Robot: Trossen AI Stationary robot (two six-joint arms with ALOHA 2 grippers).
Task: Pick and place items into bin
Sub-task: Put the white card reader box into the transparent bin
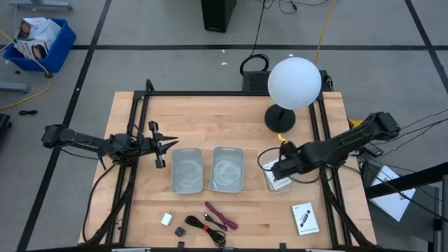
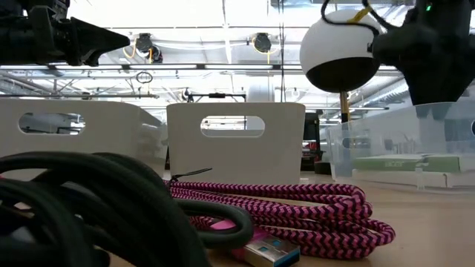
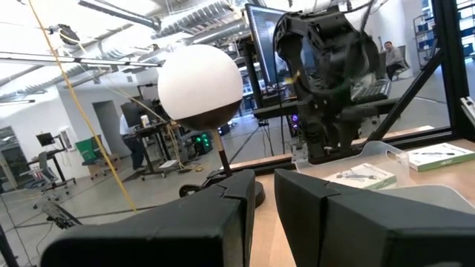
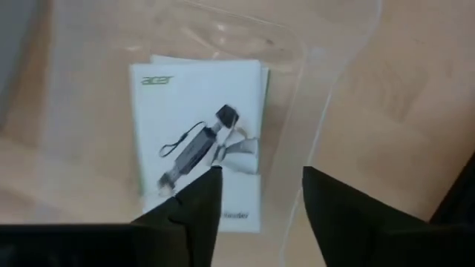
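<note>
White card (image 4: pixel 199 141) is lying in the clear bin (image 4: pixel 326 89); I'm lifting my right claw (image 4: pixel 260 200), partly open and empty, straight up.

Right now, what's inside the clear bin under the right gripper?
A white card with black print lies flat in the clear bin, below the open right gripper. Anything beneath the card is covered.

Two slim, matte black, jointed arms are seen in the high view, left arm (image 1: pixel 84 142) at frame left, right arm (image 1: pixel 350 143) at frame right. Thin black cables are draped along both. The left gripper (image 1: pixel 168 145) ends in pointed black prongs. The left fingers (image 3: pixel 326 222) are shown as chunky, faceted black blocks; the right fingers (image 4: pixel 349 215) as flat, angular black wedges.
</note>
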